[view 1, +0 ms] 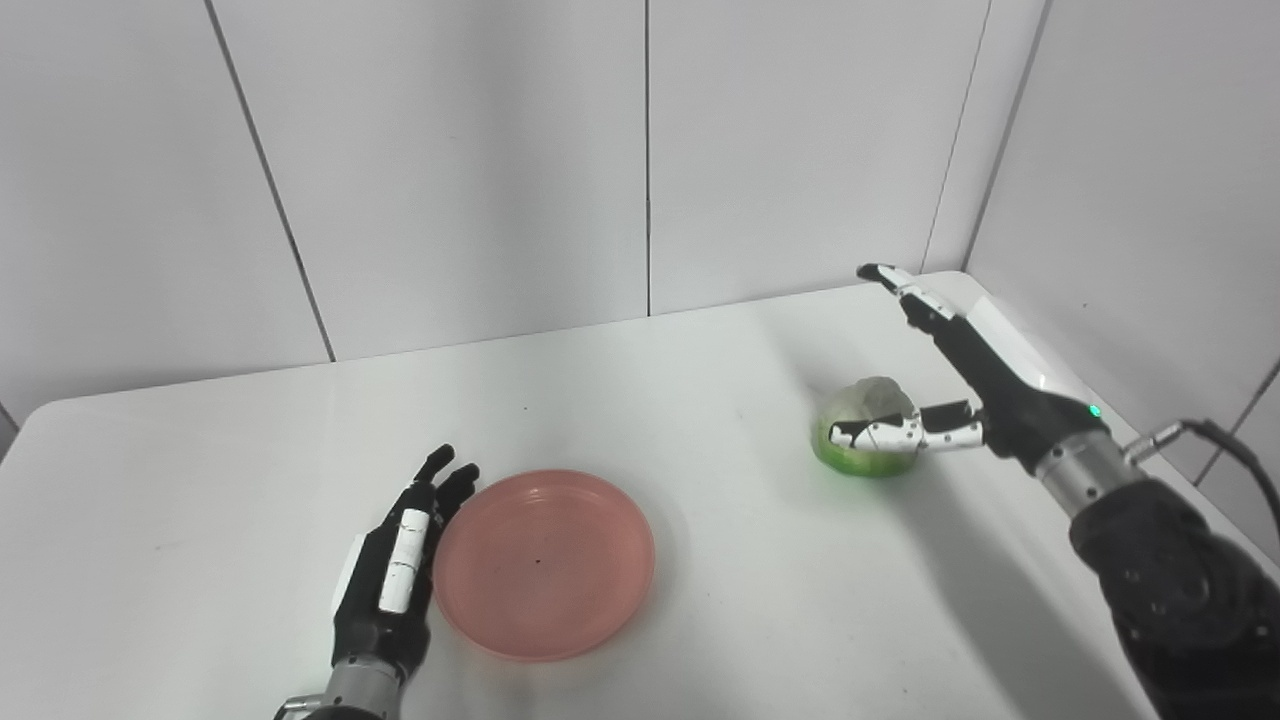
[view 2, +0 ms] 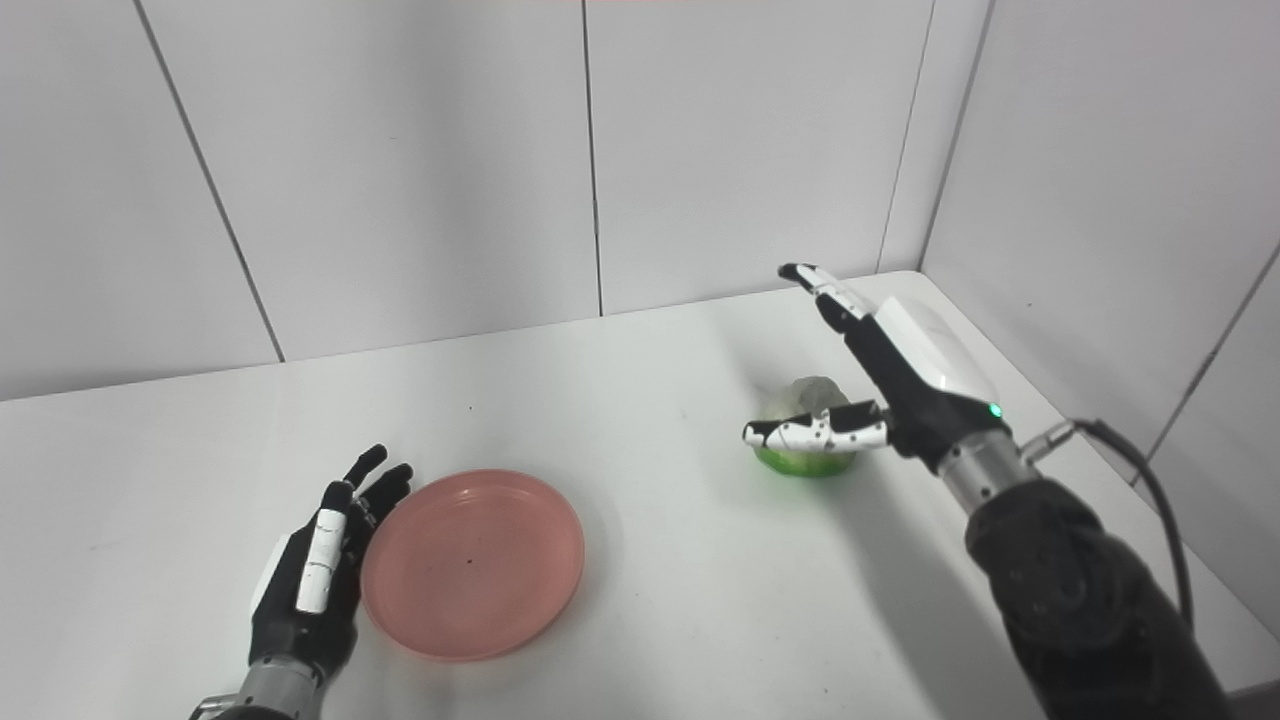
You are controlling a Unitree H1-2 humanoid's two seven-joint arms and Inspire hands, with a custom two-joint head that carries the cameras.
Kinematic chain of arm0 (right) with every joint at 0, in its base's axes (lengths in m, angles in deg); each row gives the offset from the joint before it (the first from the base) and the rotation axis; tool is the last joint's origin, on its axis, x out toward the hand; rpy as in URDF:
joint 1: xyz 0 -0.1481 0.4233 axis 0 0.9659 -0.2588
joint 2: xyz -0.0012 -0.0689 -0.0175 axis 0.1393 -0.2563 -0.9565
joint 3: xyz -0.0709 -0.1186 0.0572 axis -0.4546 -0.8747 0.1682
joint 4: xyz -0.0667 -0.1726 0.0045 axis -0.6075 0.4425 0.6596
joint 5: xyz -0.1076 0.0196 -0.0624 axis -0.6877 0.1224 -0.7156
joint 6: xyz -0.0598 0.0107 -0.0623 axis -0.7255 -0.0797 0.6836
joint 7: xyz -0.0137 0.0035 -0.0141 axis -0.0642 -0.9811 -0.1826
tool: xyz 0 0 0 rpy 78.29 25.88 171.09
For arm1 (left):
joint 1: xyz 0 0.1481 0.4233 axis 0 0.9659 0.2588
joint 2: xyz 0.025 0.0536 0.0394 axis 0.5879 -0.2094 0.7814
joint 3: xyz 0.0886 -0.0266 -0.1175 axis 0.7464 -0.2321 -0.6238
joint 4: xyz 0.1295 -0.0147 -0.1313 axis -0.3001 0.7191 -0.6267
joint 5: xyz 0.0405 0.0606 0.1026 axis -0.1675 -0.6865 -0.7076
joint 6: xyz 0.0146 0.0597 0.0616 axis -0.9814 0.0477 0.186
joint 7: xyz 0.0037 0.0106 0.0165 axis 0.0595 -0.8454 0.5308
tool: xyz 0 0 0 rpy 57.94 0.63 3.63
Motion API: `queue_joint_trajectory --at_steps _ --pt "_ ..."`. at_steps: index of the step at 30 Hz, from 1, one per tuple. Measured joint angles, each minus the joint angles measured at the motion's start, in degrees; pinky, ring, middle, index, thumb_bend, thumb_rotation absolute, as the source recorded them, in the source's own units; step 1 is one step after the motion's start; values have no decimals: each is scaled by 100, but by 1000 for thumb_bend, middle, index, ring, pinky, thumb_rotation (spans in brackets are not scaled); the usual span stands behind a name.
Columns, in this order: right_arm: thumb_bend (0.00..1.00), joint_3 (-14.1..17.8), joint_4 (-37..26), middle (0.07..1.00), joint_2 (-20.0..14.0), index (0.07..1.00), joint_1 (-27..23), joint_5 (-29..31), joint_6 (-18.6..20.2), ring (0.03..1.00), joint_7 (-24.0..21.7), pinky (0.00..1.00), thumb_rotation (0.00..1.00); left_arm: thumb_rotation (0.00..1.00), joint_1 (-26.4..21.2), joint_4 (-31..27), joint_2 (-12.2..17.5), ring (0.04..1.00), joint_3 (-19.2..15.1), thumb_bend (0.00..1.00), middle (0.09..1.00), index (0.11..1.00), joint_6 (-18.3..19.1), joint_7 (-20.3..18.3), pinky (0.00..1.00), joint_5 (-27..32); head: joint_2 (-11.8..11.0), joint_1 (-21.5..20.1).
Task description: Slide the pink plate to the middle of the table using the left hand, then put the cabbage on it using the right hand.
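Note:
The pink plate (view 1: 545,562) lies flat on the white table (view 1: 640,400), left of centre near the front. My left hand (view 1: 395,570) rests on edge against the plate's left rim, fingers straight and together, holding nothing. A green and pale cabbage (view 1: 868,427) sits at the right of the table. My right hand (view 1: 950,375) hovers over and just right of it, open. Its thumb reaches across the front of the cabbage. Its fingers point up toward the back wall.
Grey panelled walls (view 1: 640,150) close off the table at the back and on the right. A cable (view 1: 1220,440) loops from the right forearm. Bare table surface spans between the plate and the cabbage.

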Motion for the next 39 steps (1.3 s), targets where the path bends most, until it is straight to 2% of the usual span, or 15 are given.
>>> queue_joint_trajectory --at_steps 4,7,13,17,21,26,28,31,35,39 --pt "1000 -244 198 970 -269 919 -365 -141 2 963 -315 796 293 821 2 -3 -6 910 25 900 817 887 0 -11 996 0 -9 26" --pt "1000 -521 489 971 -475 933 -756 -321 5 942 -658 732 314 833 4 1 -5 911 33 892 813 892 0 -41 1000 0 -17 44" --pt "1000 -1096 907 964 -864 938 -1525 -861 252 912 -1610 682 324 839 4 0 -9 911 70 874 790 895 -1 -99 1000 0 -9 79" --pt "1000 -1565 1318 960 -1018 939 -1937 -1082 256 887 -2169 647 276 846 4 1 -19 908 78 875 779 899 -1 -112 1000 0 0 114" --pt "1000 -1888 1759 951 -1069 944 -2241 -1271 237 864 -2491 639 259 854 6 -2 -19 901 107 876 769 902 -1 -117 1000 -5 9 141" --pt "1000 -2262 2281 939 -1080 933 -2639 -1433 181 869 -2934 686 239 853 9 -12 -13 901 140 880 763 908 -1 -117 1000 -7 17 158" --pt "1000 -2393 2518 944 -1081 931 -2831 -1464 178 891 -3147 744 252 851 13 -16 -12 902 157 886 764 913 -1 -117 1000 -7 18 158" --pt "1000 -2530 2959 952 -1066 926 -3116 -1466 179 892 -3487 740 239 855 13 -22 -12 904 186 887 770 917 -1 -117 1000 -7 26 167" --pt "1000 -2576 3310 946 -1036 911 -3274 -1470 146 888 -3584 745 255 851 17 -34 0 906 197 898 771 919 -1 -117 1000 -7 35 185" --pt "1000 -2701 3625 912 -1000 892 -3296 -1600 -107 879 -3444 738 289 851 32 -51 6 901 201 879 776 926 -1 -117 1000 -8 44 194"
